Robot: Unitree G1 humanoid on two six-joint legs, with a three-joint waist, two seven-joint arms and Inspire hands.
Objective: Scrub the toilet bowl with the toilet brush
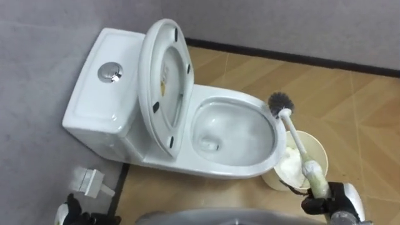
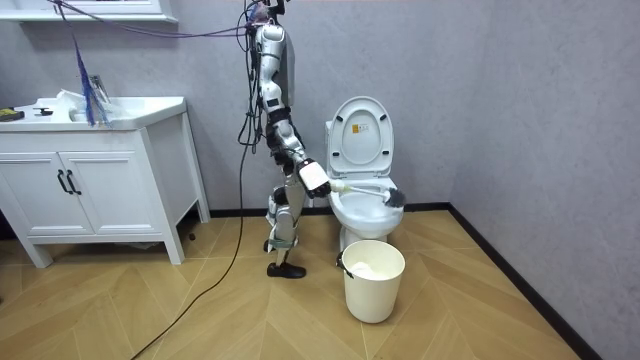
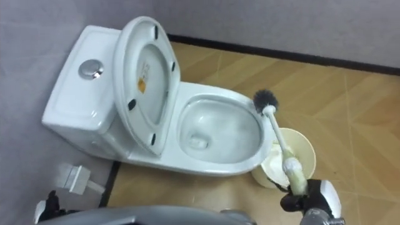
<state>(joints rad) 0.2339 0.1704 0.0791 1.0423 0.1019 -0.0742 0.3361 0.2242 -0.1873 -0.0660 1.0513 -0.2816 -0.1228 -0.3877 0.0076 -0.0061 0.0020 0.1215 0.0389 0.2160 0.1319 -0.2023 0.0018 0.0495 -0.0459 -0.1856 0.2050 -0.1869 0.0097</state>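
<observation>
The right hand (image 1: 331, 201) is being kept clenched around the pale grip end of the toilet brush (image 1: 294, 134), at the lower right of the eye views; part of the hand is being cut off by the picture's edge. From that grasp the brush's long axis is being carried up and to the robot's left, crossing above a cream bin (image 1: 316, 149) lined with white. The dark bristle head (image 1: 281, 101) is being held at the right-hand rim of the toilet (image 1: 225, 167); whether it is touching the rim cannot be told. The seat and lid (image 1: 164, 81) are being kept raised against the tank (image 1: 94, 106), where a chrome flush button (image 1: 110, 72) is being shown on top.

The toilet is being backed by a grey wall (image 1: 37, 50) and is standing on a wooden herringbone floor (image 1: 350, 106). In the room view the robot is being seen standing beside the toilet, with a white cabinet (image 2: 90, 190) and its surface (image 2: 140, 108) off to the room view's left.

The left hand (image 1: 70, 212) is being glimpsed dark at the lower left edge; its state cannot be told.
</observation>
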